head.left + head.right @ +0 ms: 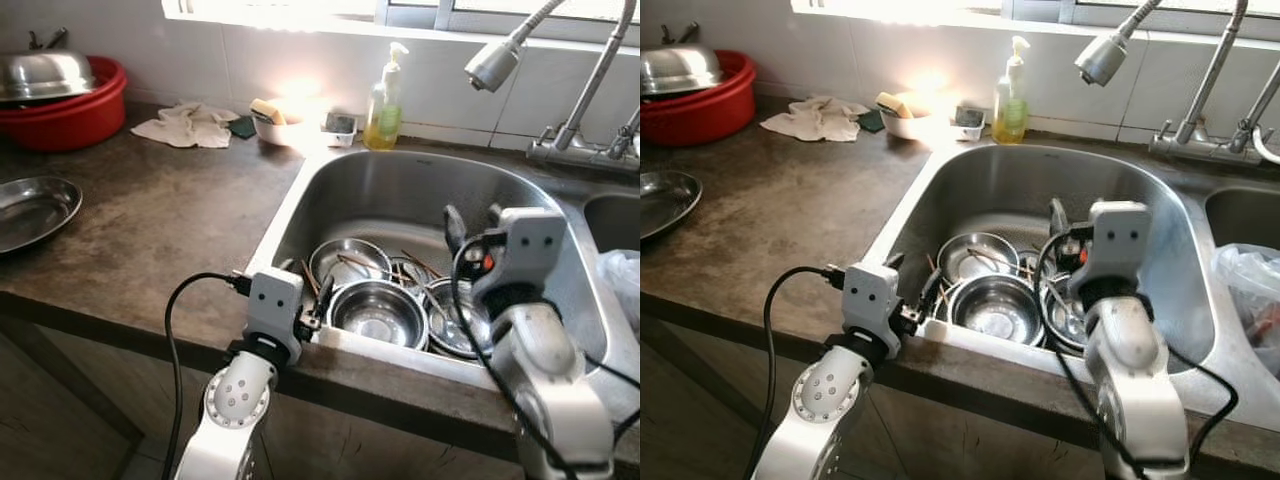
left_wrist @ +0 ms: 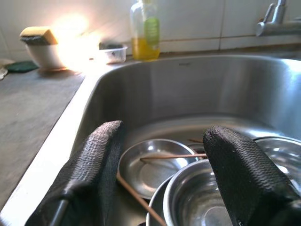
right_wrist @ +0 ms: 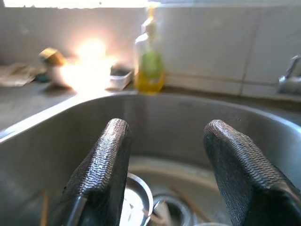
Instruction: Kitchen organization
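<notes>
Steel bowls [image 1: 380,312] and chopsticks [image 2: 171,156] are piled inside the sink [image 1: 400,190]. Both the left gripper [image 2: 162,174] and right gripper [image 3: 164,174] are held open above them, gripping nothing.

Light src: daylight from window [image 1: 400,10] above back edge of tabletop [image 1: 150,220], blown out white.
Glare: hot spot on wall tiles behind white bowl [image 1: 275,128]; same flare in both wrist views.
Sink [image 1: 400,190]: bright reflections on back wall, steel bowls [image 1: 378,312] glint.
Shadows: cabinet front below tabletop's near edge dark.
Focus: head views sharp; right wrist view soft, bkgd hazy.
Close-up: fingers [image 2: 89,174] slightly blurred.
</notes>
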